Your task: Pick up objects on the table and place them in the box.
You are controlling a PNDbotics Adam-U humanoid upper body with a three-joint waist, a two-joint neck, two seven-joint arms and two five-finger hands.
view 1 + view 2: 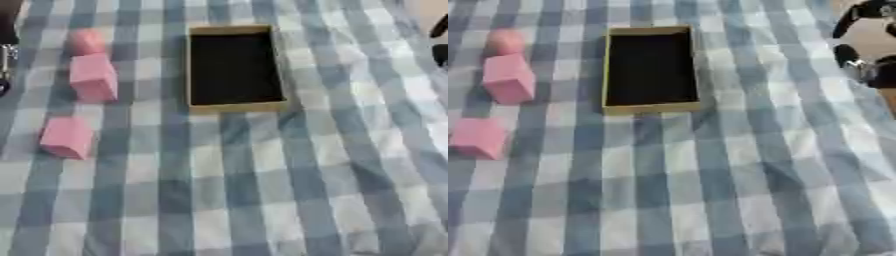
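The near half of the bench (262,200), under its blue-and-white checked cloth, lies bare from edge to edge, and so does the wide strip to the right of the box (234,106). The box stands open-topped with a dark interior, nothing over its mouth. To its left three pink blocks line up: a rounded one (86,41) farthest, a taller block (94,77) just nearer, a third (66,137) apart toward the near side, with a cloth lane between them and the box.

The tablecloth (262,190) was checked in blue-grey and white. The box (234,106) had tan walls and a black inside. 3 pink objects lay left: a rounded one (86,42), a block (94,77), another block (66,137).
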